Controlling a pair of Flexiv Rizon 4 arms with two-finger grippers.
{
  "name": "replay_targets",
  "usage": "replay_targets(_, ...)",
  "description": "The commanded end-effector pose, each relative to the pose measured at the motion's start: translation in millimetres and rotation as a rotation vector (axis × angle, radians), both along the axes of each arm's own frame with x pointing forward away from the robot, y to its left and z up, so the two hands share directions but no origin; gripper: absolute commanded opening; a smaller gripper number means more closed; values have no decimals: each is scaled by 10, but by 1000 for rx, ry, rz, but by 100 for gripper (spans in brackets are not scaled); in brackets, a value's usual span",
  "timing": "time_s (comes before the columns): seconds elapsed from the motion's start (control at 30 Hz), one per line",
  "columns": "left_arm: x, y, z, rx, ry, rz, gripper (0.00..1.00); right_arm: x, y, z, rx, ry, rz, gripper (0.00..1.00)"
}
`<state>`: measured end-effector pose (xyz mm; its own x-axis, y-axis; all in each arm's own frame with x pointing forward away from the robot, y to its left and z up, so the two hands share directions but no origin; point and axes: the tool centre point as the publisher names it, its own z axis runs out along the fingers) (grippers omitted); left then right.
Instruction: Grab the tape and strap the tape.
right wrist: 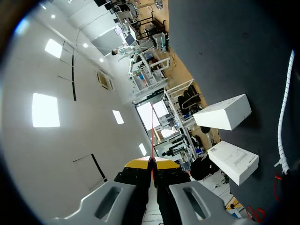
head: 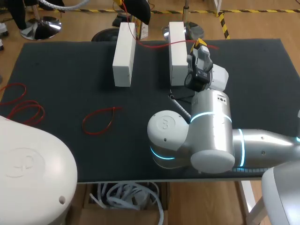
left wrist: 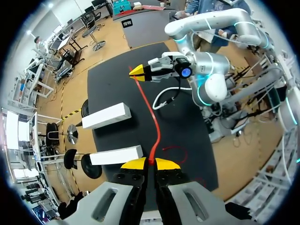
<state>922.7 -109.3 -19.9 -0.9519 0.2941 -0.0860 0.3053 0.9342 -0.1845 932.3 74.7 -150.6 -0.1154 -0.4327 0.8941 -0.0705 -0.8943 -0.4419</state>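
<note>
Currently holding the red tape (left wrist: 151,110) by both ends, drawn out in a long line above the desk (head: 70,79). Pinching one end in the left gripper (left wrist: 150,162), jaws closed on the thin strip right at the yellow tips. Pinching the other in the right gripper (left wrist: 137,71), jaws likewise pressed together on it. Running past the ends of the two white blocks (left wrist: 105,116), near the farther one (head: 177,54); cannot tell whether touching either.

Judging the strapping as not yet done: no wrap around any block.

Risks from here:
- Slipping free, with so little tape caught at the very tips, should either arm pull harder.
- Going slack and sagging onto a block if the grippers close in unevenly.
- Nudging a light block out of line when bringing the taut strip down against it.
- Snagging the loose red loop (head: 98,121) lying on the desk nearby.
</note>
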Motion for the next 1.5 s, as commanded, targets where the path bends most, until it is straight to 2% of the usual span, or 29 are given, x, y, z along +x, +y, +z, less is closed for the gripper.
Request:
replay_targets(0.03,6,-5,12,5,3,0,0,-3,7,21,-1,6,-3,0)
replay_targets(0.23,6,-5,12,5,3,0,0,-3,7,21,-1,6,-3,0)
replay_targets(0.33,6,-5,12,5,3,0,0,-60,1,137,-40,62,-9,0)
replay_targets(0.37,6,-5,12,5,3,0,0,-74,-18,184,-97,86,-3,0)
replay_targets(0.4,6,-5,12,5,3,0,0,-88,-36,246,-105,82,-2,0)
replay_targets(0.43,6,-5,12,5,3,0,0,-109,-61,313,-139,111,-2,0)
replay_targets(0.67,6,-5,12,5,3,0,0,-200,-223,646,-486,190,56,0)
replay_targets(0.87,6,-5,12,5,3,0,0,-183,-337,750,-890,237,97,0)
replay_targets(1.07,6,-5,12,5,3,0,0,-74,-351,795,-1317,189,165,0)
replay_targets(1.37,6,-5,12,5,3,0,0,9,-203,803,-1730,132,263,0)
replay_targets(1.43,6,-5,12,5,3,0,0,0,-128,841,-1872,107,279,0)
replay_targets(1.47,6,-5,12,5,3,0,0,2,-116,843,-1900,103,286,0)
replay_targets(1.5,6,-5,12,5,3,0,0,25,-111,825,-1984,89,293,0)
